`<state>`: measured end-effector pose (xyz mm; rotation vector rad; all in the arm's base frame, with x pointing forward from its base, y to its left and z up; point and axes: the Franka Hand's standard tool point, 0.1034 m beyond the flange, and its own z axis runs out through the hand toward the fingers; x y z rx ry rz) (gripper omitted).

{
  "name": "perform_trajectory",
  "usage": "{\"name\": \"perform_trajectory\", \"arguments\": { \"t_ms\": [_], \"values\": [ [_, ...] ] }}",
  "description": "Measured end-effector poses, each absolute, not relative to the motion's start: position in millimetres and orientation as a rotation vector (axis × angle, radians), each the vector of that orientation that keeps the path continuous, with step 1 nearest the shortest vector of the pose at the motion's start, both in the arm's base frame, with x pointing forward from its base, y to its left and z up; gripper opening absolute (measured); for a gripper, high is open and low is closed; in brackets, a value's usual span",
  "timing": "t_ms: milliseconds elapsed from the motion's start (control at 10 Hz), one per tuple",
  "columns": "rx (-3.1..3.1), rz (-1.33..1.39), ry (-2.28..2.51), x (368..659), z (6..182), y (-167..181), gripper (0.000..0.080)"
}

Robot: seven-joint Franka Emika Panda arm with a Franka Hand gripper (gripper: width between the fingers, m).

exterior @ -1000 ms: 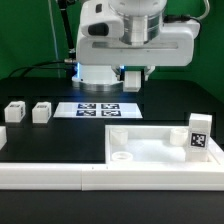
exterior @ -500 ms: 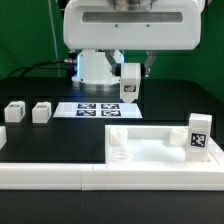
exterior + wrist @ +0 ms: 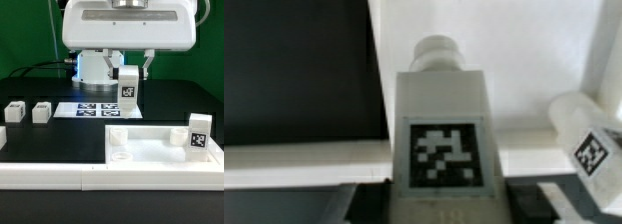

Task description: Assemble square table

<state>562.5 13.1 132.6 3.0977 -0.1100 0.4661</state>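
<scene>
Slab (image 3: 150, 148) lies flat on the black tabletop (image 3: 60, 135) at the exterior view's right. Its front edge is against the long white rail (image 3: 50, 172), which closes off the near side. Its right end is cut off by the frame. A standing leg (image 3: 198, 132) is upright at that end, tag toward the camera.

The pincer (image 3: 128, 76) is clenched on the held leg (image 3: 128, 92), which hangs upright in the air behind the slab's back rim, touching nothing else (open air on both sides in the exterior view). The marker board (image 3: 95, 108) lies flat on the tabletop below and beside it. One spare leg (image 3: 15, 112) and its neighbour (image 3: 41, 112) sit side by side at the exterior view's left, well apart from the slab, with bare tabletop between.

The arm's white body hides the back of the tabletop. The wrist view is blurred: the held leg fills its middle, with a pale surface beyond its tip, and the standing leg is clipped at the edge.
</scene>
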Motion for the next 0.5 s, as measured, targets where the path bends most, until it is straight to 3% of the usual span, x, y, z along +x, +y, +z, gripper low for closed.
{"name": "perform_trajectory", "arguments": {
  "t_ms": [100,300,500],
  "values": [
    [3.069,0.542,-0.119,574.2,126.2,5.0,0.0292],
    [2.981,0.804,-0.108,604.9,130.3,2.8,0.0292],
    [2.966,0.844,-0.09,609.3,132.3,6.7,0.0292]
  ]
}}
